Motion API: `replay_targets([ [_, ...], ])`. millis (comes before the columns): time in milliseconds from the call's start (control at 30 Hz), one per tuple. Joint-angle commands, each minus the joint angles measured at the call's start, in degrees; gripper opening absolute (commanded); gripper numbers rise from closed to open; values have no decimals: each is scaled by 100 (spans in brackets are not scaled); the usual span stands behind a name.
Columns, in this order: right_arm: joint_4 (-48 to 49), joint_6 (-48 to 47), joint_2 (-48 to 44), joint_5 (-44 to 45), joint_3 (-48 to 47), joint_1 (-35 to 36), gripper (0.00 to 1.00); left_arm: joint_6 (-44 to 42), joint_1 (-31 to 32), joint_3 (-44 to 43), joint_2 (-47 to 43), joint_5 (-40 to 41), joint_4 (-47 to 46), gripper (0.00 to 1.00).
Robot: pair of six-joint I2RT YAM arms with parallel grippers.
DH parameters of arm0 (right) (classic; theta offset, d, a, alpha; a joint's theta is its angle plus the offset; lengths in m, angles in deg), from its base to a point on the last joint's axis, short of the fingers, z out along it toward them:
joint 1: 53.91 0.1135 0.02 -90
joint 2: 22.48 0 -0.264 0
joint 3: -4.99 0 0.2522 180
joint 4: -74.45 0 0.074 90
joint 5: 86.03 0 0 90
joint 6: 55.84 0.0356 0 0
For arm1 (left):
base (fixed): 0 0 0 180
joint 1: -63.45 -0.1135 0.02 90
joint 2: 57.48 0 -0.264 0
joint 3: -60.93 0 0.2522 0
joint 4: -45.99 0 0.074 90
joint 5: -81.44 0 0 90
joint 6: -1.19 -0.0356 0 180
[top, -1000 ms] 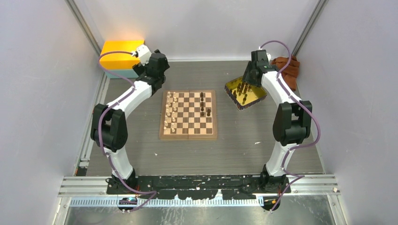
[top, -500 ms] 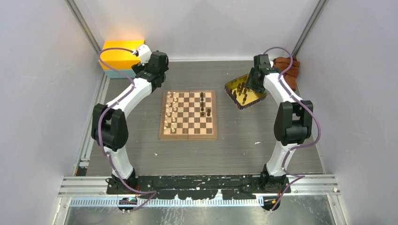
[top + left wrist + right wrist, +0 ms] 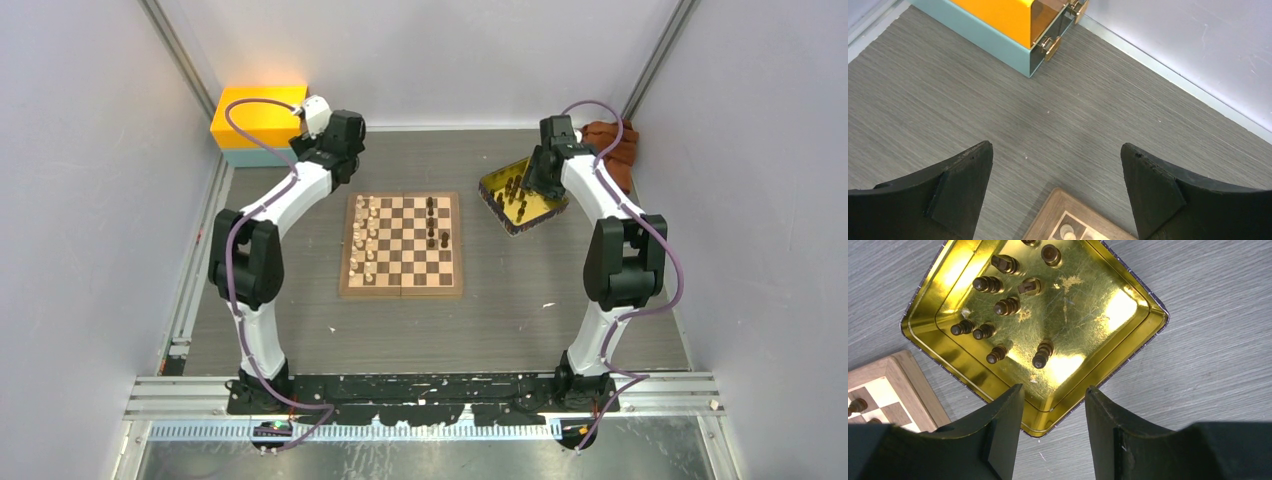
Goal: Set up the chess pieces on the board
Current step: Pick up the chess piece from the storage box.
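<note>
Hovering above the tray (image 3: 1135,300), the right gripper (image 3: 1054,390) is open, empty — chess pieces (image 3: 1008,306) just ahead; left gripper (image 3: 1056,147) wide open too.

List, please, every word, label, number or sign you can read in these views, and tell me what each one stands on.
None: no text can be read in any view.
The orange box, the gold tray, the board and the dark pieces in the tray show no lettering.
The small fittings on the rail by the arm bases are too small to tell whether they bear marks.
</note>
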Motion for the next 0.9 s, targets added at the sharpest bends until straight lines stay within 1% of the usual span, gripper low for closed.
replay_targets([
  [0, -11, -5, -307, 45, -337, 1, 54, -16, -104, -488, 202, 34, -255, 99],
  [333, -20, -115, -272, -130, -319, 8, 54, -19, -310, -980, 751, -21, -307, 98],
  [633, 118, -87, 116, -446, -355, 11, 54, -140, -392, -1182, 1014, -84, -475, 98],
  [867, 128, -31, 401, -434, -506, 81, 54, -119, -466, -1232, 1075, -185, -540, 97],
])
